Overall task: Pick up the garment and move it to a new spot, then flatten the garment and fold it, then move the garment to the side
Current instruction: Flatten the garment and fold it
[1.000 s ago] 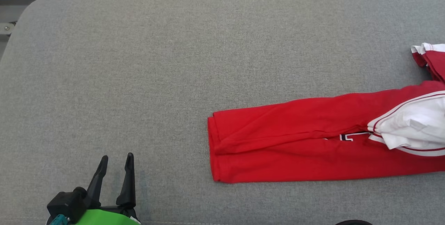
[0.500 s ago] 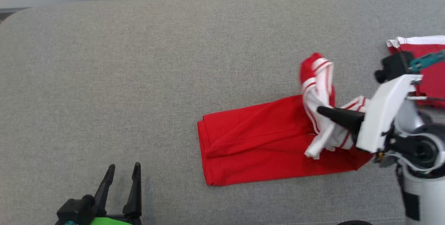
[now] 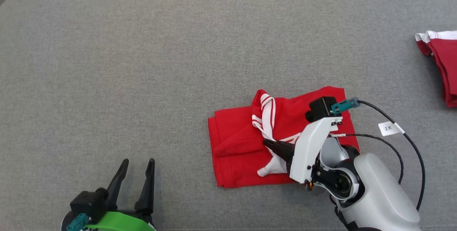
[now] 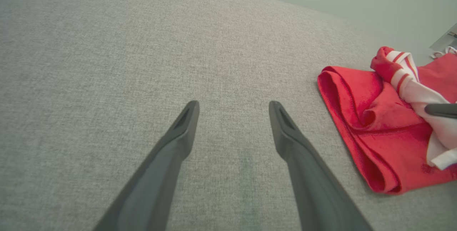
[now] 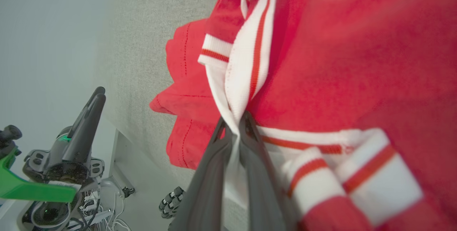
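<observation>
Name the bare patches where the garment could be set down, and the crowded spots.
Free: the wide grey surface left of the red garment, beyond the open left jaws; the strip behind it. Crowded: centre-right, where the right jaws pinch it, and the right edge with a second red garment.

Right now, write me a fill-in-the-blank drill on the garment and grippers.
The right gripper is ___ on the trim of the garment.
The left gripper stands ___, clear of the garment.
The garment's main colour is ___.
The garment lies on a ___ fabric surface.
Missing words: shut; open; red; grey.
</observation>
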